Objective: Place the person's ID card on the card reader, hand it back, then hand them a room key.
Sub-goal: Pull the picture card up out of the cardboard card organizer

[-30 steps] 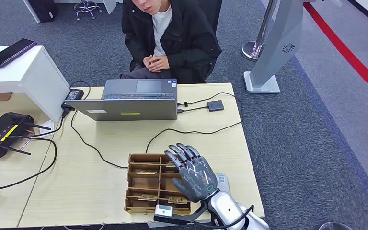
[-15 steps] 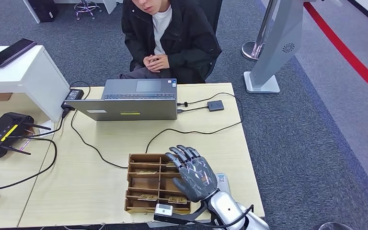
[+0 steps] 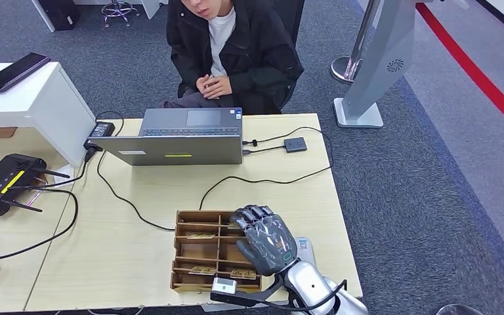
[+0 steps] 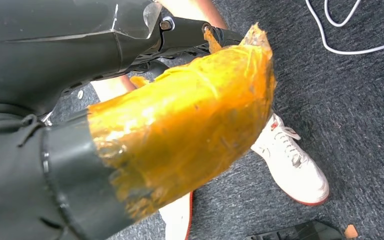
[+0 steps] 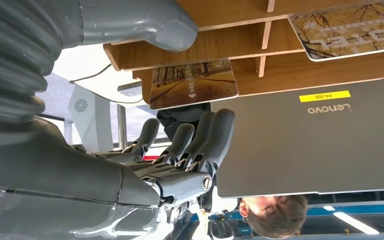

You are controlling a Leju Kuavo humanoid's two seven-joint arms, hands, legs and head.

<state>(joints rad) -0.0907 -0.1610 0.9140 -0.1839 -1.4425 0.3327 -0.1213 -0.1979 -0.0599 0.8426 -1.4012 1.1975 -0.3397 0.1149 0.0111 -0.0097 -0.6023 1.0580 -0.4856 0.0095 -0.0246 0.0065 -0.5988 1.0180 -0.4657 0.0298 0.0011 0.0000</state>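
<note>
My right hand (image 3: 266,236) hovers over the right-hand compartments of a wooden divided tray (image 3: 185,252) near the table's front edge. Its fingers (image 5: 200,135) are bent down toward the tray and its thumb (image 5: 145,22) stands apart; nothing is in it. Picture-printed room key cards (image 3: 201,235) lie in several compartments, one (image 5: 194,82) lying between thumb and fingers in the right wrist view. The small black card reader (image 3: 295,144) sits on the table's far right, cabled to the laptop. The person (image 3: 233,46) sits behind the table with hands together; I cannot tell whether they hold a card.
An open grey laptop (image 3: 180,141) stands at the far edge, with black cables (image 3: 125,197) trailing across the table. A white card-like item (image 3: 305,248) lies right of the tray, partly under my wrist. A black router (image 3: 3,180) sits on the left desk.
My right hand's fingers have curled from stretched-out to bent down over the tray. The hand stays in the same place; the person barely moved.
</note>
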